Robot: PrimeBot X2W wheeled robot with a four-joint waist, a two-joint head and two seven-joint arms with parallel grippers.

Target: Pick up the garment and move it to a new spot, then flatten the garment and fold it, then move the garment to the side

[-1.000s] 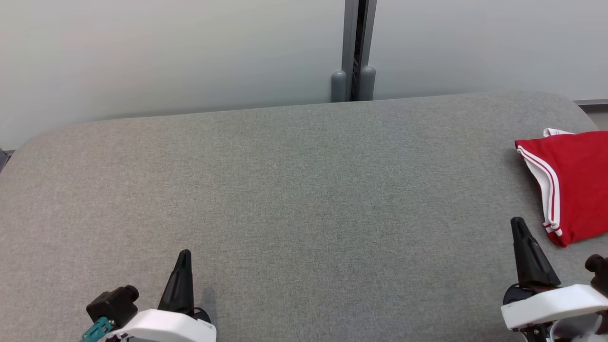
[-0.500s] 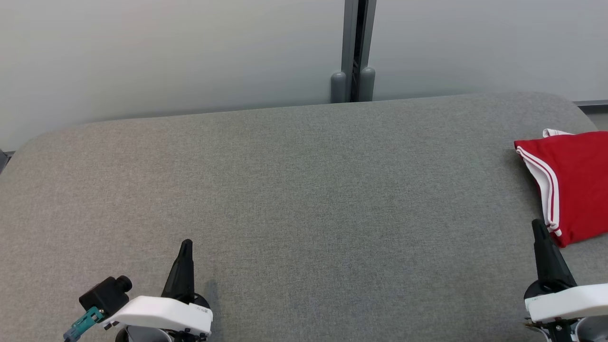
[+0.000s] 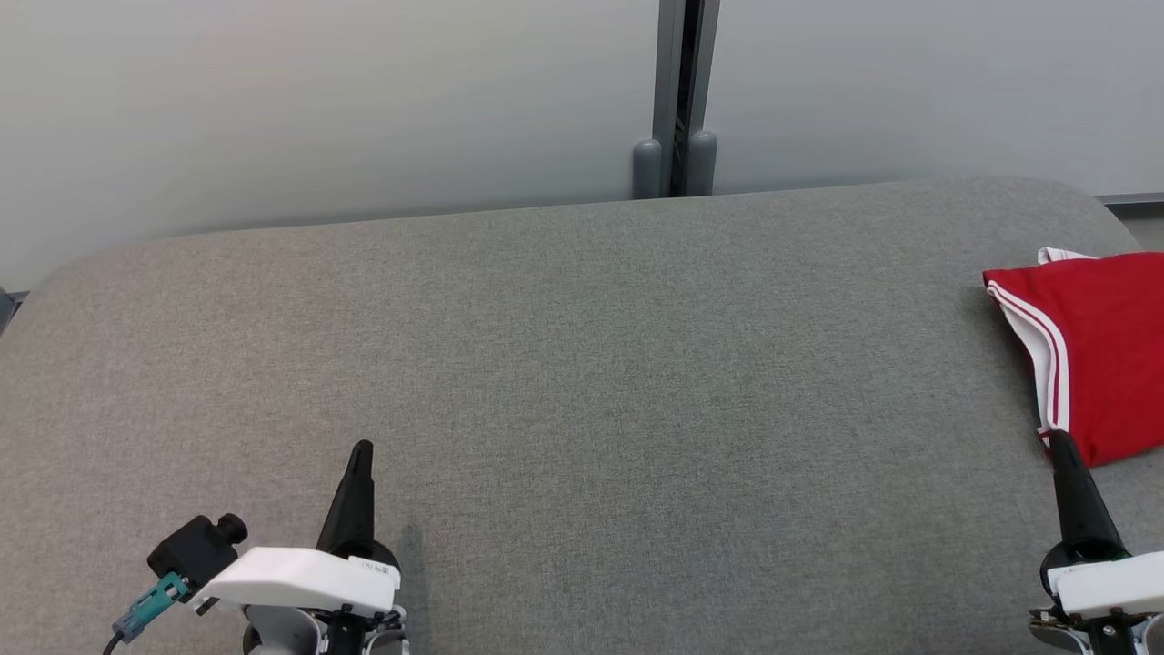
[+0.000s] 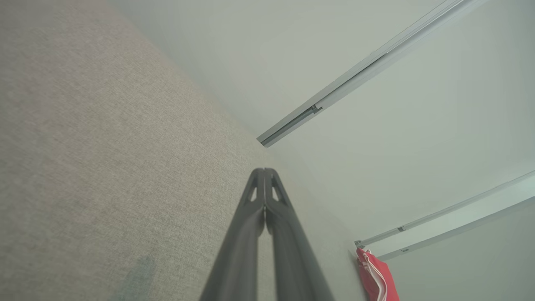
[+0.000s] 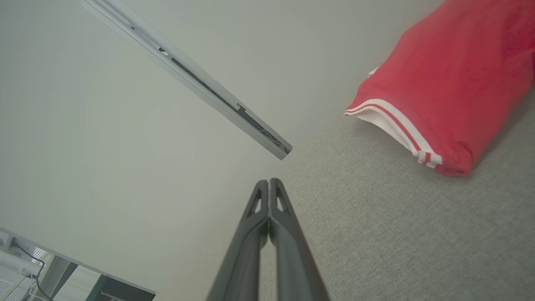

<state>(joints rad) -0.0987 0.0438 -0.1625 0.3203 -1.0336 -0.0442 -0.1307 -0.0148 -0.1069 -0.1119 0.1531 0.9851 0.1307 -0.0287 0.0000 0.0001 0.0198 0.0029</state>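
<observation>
The garment (image 3: 1105,350) is a red shirt with white and red striped trim, folded into a compact bundle at the far right of the grey padded surface (image 3: 582,364). The right wrist view shows the garment (image 5: 443,88) at its upper right, and the left wrist view shows the garment (image 4: 376,278) small near its bottom edge. My right gripper (image 3: 1060,443) is shut and empty, its tip just below the bundle's near corner. At the lower left my left gripper (image 3: 362,449) is shut and empty, far from the shirt. Both pairs of fingertips (image 4: 264,171) (image 5: 268,182) are pressed together.
A pale wall runs behind the surface, with a grey vertical post (image 3: 677,100) at its middle. The surface's rounded far corners lie at the upper left and upper right. A shelf with cables (image 5: 25,259) shows low in the right wrist view.
My right gripper has moved right and down in the head view, towards the bundle's near corner. My left gripper has shifted slightly forward. The garment has stayed in place.
</observation>
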